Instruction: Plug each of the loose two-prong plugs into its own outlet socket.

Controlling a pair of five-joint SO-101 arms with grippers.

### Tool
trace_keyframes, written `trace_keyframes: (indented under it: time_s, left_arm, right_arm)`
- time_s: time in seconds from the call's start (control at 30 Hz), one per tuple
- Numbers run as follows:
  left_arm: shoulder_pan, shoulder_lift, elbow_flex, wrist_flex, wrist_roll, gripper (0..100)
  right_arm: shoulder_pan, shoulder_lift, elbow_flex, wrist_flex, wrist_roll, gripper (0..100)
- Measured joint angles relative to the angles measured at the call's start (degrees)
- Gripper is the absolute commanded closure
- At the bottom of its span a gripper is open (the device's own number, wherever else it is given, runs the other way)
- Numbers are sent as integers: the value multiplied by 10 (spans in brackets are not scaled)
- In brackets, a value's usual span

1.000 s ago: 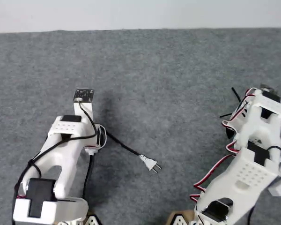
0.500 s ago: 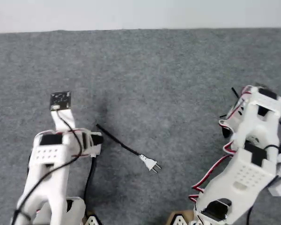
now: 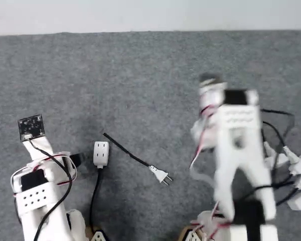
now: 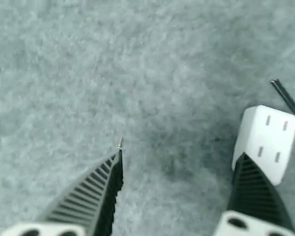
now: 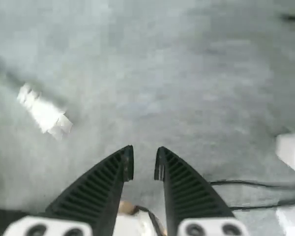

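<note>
Surface: grey carpet-like mat.

White outlet socket block lies flat at about 8 o'clock of mat centre. Its black cable runs off toward 6 o'clock. In the left wrist view the block shows two pairs of slots, all unfilled.

Loose two-prong plug lies at about 4 o'clock of the block, apart from it, prongs pointing toward 4 o'clock. Its black cord trails toward 10 o'clock and ends just beside the block's far end. The plug is not in a socket.

Left arm sits at 9 o'clock of the block. Left gripper: jaws wide apart, nothing between them; one fingertip overlaps the block's near edge, contact cannot be told.

Right arm stands at about 2 o'clock of the plug. Right gripper: jaws slightly apart with a narrow gap, holding nothing, above bare mat. The plug appears there as a white smear, well apart from the fingertips.
</note>
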Motion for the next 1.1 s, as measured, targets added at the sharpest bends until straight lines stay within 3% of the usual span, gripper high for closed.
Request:
trace_keyframes:
  time_s: [0.2,0.3,0.63,0.8,0.93,1.1]
  left_arm:
    - [-40,83,-23,-14,-2,662]
    - [-76,151,-46,-59,-4,662]
    - [-108,435,-200,-98,-4,662]
    - [-152,513,-279,-68,9,660]
    - [-183,581,-351,-28,56,660]
    - [-185,665,-450,48,66,660]
  right_arm:
    - [-215,-122,192,-118,-34,872]
    - [-273,-145,251,-184,-64,872]
    - [-302,-18,287,-365,-67,876]
    - [-302,57,281,-383,-57,888]
    - [-300,63,277,-383,-57,997]
    - [-298,65,277,-383,-66,991]
